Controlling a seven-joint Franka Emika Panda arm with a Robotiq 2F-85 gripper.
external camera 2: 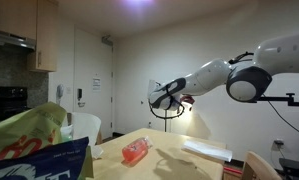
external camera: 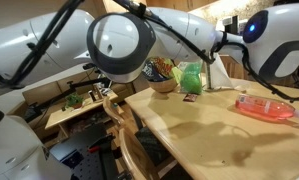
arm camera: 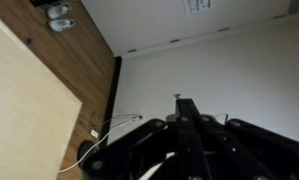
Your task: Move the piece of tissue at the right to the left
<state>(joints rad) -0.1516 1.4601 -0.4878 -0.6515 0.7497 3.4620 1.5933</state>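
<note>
Hand (external camera 2: 161,98) shut tight, fingers (arm camera: 184,108) pressed together, nothing seen between them. It hangs high, well clear of the table (external camera 2: 169,166).

Below the hand, toward the arm's side: a flat white tissue (external camera 2: 204,150) lying on the table, not touching the hand. Below on the other side: red bottle (external camera 2: 136,150), apart from the tissue.

Farther out, at one table end: green bag (external camera: 192,78), with a bowl (external camera: 164,84) just beside it.

Wrist view shows the table edge and wood floor (arm camera: 89,60) beyond.
</note>
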